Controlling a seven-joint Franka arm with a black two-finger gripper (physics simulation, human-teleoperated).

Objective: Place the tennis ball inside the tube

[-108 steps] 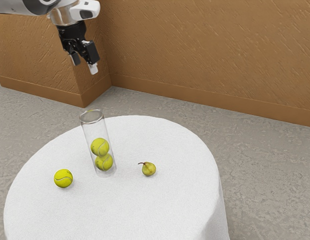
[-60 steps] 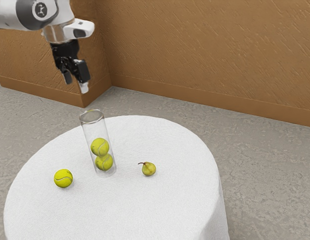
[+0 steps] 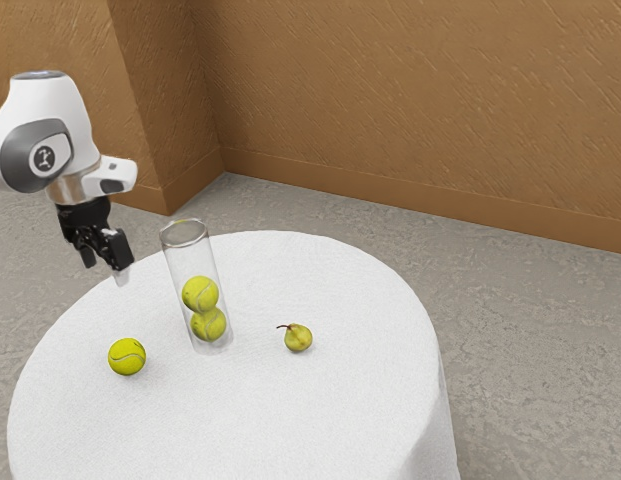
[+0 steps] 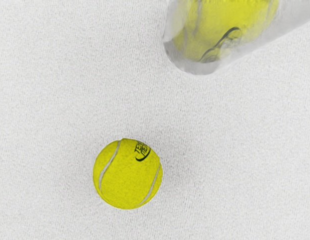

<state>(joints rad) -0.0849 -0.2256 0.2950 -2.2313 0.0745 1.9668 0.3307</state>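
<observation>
And here's the tennis ball (image 3: 127, 357), out on the white tablecloth (image 3: 290, 420), toward the exterior view's left, round and fuzzy yellow-green, a pale seam curving over its felt. The wrist view picks out black lettering on it too! It sits outside the tube, apart from it, on the exterior view's left and a touch nearer.

Now the tube (image 3: 193, 258): a tall, clear, smooth-walled cylinder, standing upright with a round rim at the top. Two balls inside, stacked: a lower ball (image 3: 208, 324) down by the base, an upper ball (image 3: 200, 294) resting on it, and clear space above the pair.

Over on the tube's right in the exterior view, a pear (image 3: 298, 338), green-yellow and plump, its thin brown stem poking out toward the tube. The cloth beneath is finely grained, draping over a round table edge. Beyond it, rough grey floor (image 3: 550, 330) and a grooved, tan-brown wall (image 3: 390, 100).

And the black gripper (image 3: 105, 267)? Up in the air on the exterior view's left, fingers parted, grasping nothing.
</observation>
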